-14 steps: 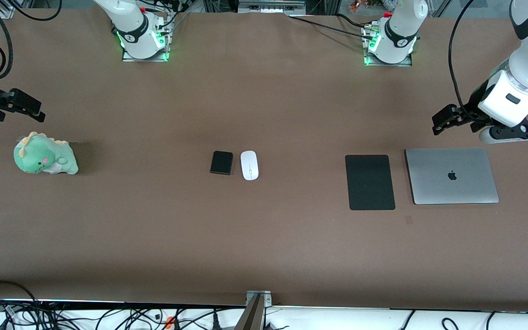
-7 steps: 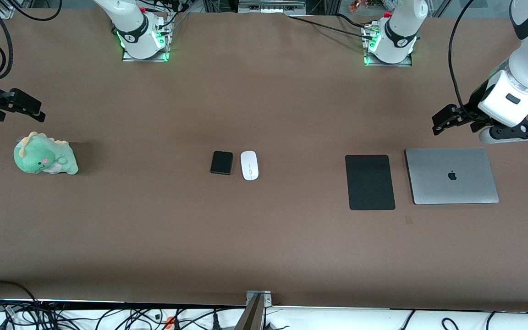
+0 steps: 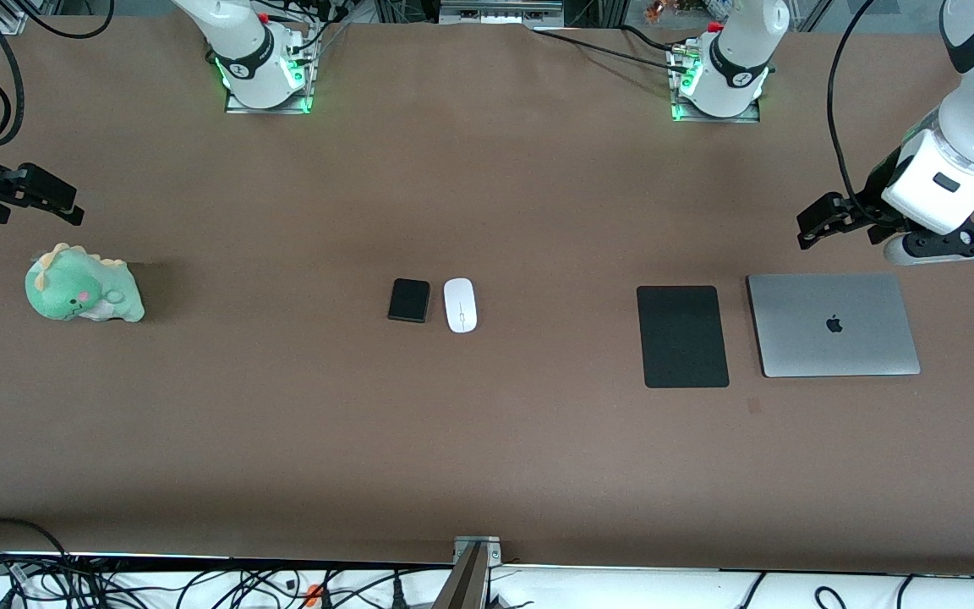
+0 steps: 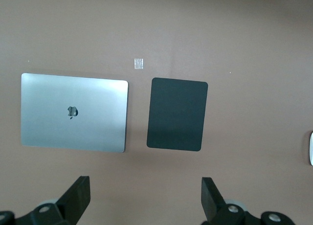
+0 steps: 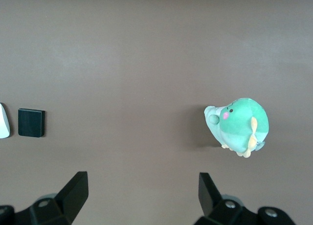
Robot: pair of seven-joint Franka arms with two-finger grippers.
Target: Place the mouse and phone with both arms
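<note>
The white mouse (image 3: 460,305) lies flat in the middle of the brown table (image 3: 487,440). The black phone (image 3: 409,300) lies just beside the mouse, toward the right arm's end of the table. They are very close, with a thin gap between them.

Well away from the mouse, toward the left arm's end, a flat black mat (image 3: 682,336) lies on the table. A shut silver laptop (image 3: 833,324) lies just beside the mat, still farther from the mouse. A small pale patch (image 4: 139,63) shows on the table near the mat.

Well away from the mouse toward the right arm's end sits a green toy dinosaur (image 3: 83,285).

The left gripper (image 3: 825,218) hangs in the air over the table near the laptop. Its fingers (image 4: 76,199) are spread wide apart and hold nothing.

The right gripper (image 3: 35,196) hangs in the air over the table near the toy dinosaur. Its fingers (image 5: 74,190) are spread wide too, and it holds nothing.

Neither gripper is touching the mouse or the phone.
</note>
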